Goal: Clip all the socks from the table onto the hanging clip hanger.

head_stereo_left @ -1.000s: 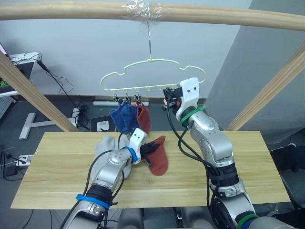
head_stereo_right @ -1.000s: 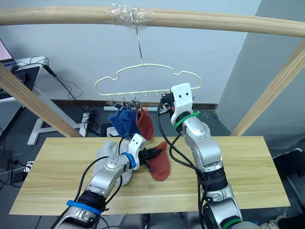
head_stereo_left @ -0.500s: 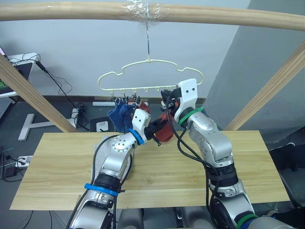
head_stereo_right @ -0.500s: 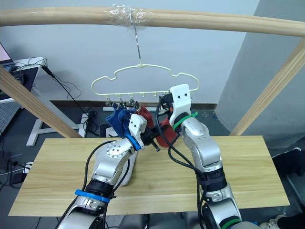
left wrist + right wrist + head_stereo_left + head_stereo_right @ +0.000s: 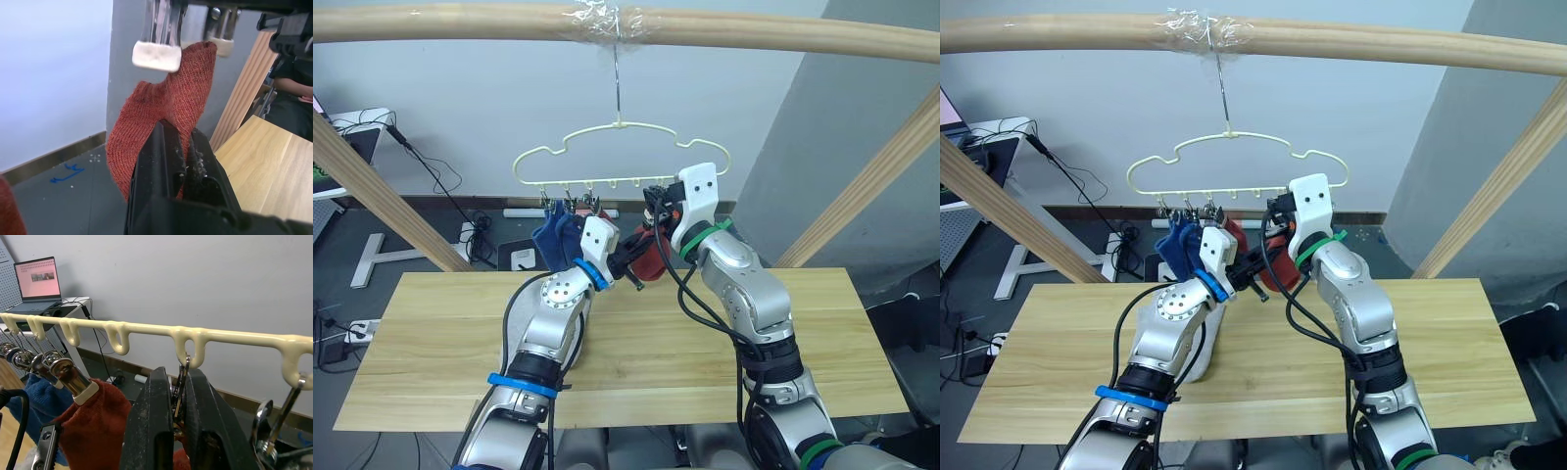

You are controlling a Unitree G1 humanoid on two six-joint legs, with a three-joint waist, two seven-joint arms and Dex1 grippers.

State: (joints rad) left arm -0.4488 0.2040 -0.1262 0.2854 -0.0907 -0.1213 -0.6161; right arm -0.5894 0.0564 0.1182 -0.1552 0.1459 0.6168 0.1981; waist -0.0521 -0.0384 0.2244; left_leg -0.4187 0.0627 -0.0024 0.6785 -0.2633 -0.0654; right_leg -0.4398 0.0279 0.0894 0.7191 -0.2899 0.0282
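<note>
Rust red sock and table [image 5: 822,333] below wooden bar [image 5: 460,20]

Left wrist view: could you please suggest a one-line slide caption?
Left gripper holds a rust red sock up to a silver clip.

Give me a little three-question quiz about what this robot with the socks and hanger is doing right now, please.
1. True or false: the left gripper is shut on a rust red sock.
2. What do the right gripper fingers squeeze? A) a blue sock B) a silver clip on the clip hanger C) the wooden bar
3. Fill in: a light grey sock lies on the ____.

Key: 1 true; 2 B; 3 table.
</note>
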